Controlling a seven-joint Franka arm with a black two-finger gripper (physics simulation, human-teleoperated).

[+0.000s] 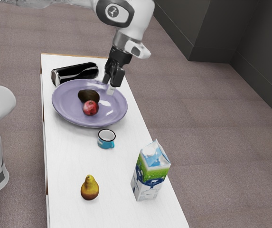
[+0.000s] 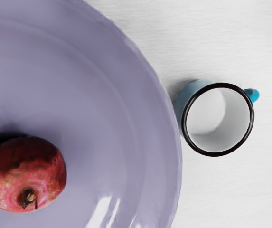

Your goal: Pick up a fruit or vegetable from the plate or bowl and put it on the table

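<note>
One round red fruit (image 2: 24, 166), stem end upturned, crowded by dark fruit (image 1: 86, 95) on plate (image 1: 67, 105) near mug (image 2: 185, 107); can't tell state of gripper (image 1: 112, 82).

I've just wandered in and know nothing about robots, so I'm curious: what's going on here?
A white robot arm is working at a white table, its black jaws near the rim of a round purple plate. The job is to move one fruit or vegetable onto the table. Right now the round red pomegranate and a dark, avocado-like fruit both rest on the plate, neither lifted. A yellow-brown pear stands on the table.
</note>
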